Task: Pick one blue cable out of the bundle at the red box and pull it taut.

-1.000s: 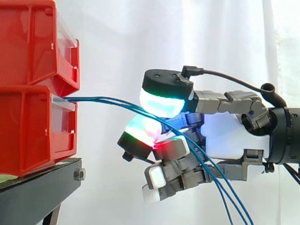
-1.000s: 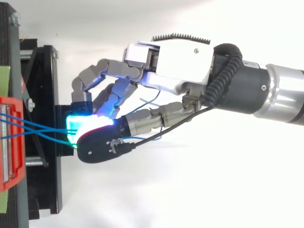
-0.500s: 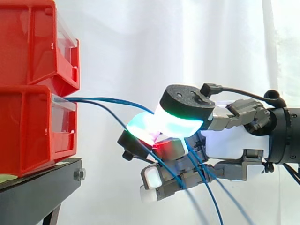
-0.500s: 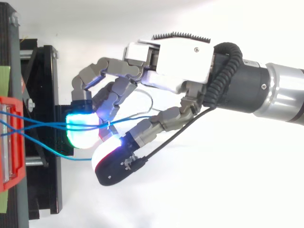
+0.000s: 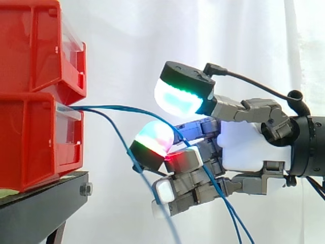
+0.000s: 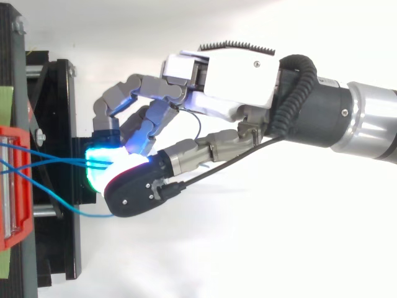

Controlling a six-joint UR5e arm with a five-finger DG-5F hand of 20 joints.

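The red box sits at 9 o'clock on its black stand. At 3 o'clock the hand curls its fingers round two blue cables, thumb raised clear. Best to clamp just one, then draw toward 3 o'clock. A third cable sags toward 6 o'clock and may snag.

No legible text, nos., brands or signs.

Clear plastic front strip on lower red plastic bin: no print that can be read. Green patch at edge of black metal stand: too small to tell if marked.
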